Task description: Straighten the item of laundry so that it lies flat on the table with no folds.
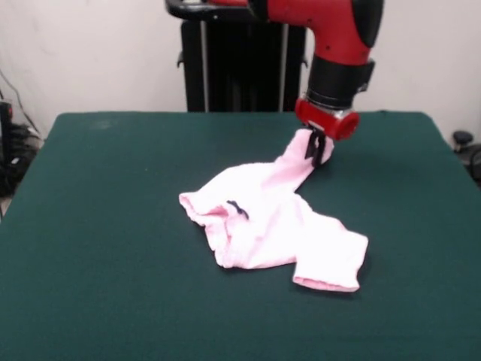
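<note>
The pale pink baby pants [270, 222] lie crumpled in the middle of the dark green table [113, 226], with the small dark blue bow [237, 208] at the waistband on the left. One leg ends in a cuff at the near right [327, 282]. The other leg is pulled up and away toward the far right, where my gripper [317, 148] is shut on its end and holds it lifted off the table. The red arm comes down from the top of the view.
The black pedestal [240, 68] stands behind the table's far edge. Cables and dark gear [11, 150] sit off the left side, and a small dark object [462, 139] off the right.
</note>
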Motion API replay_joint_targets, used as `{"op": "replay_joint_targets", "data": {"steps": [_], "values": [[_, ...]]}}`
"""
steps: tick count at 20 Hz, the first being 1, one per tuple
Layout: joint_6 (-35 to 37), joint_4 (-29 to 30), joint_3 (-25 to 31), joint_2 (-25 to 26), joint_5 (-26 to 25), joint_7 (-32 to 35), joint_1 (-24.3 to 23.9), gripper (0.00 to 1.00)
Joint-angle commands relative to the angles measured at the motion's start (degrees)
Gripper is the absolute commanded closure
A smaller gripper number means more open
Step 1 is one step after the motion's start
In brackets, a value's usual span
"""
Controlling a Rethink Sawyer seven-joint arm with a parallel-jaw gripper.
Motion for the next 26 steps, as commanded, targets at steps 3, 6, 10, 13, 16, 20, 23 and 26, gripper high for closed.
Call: {"op": "replay_joint_targets", "data": {"steps": [3,6,10,13,16,20,23,26], "values": [[4.1,-3.0,1.3,4.8,10.3,10.6,6.4,0.00],[9.3,-0.5,-0.6,-3.0,8.3,7.0,3.3,0.00],[21.2,-0.8,-3.2,-14.2,5.7,3.3,1.3,0.00],[21.5,-2.7,-2.6,-15.7,4.7,2.1,-0.9,0.00],[18.8,-6.2,-3.8,-12.7,5.5,3.5,-0.7,0.00],[15.1,-12.9,-5.9,-5.5,6.7,5.0,0.1,0.00],[14.7,-17.7,-6.1,-2.1,6.7,4.1,-0.7,0.00],[16.6,-23.4,-7.2,1.0,5.4,1.7,-0.6,0.00]]}}
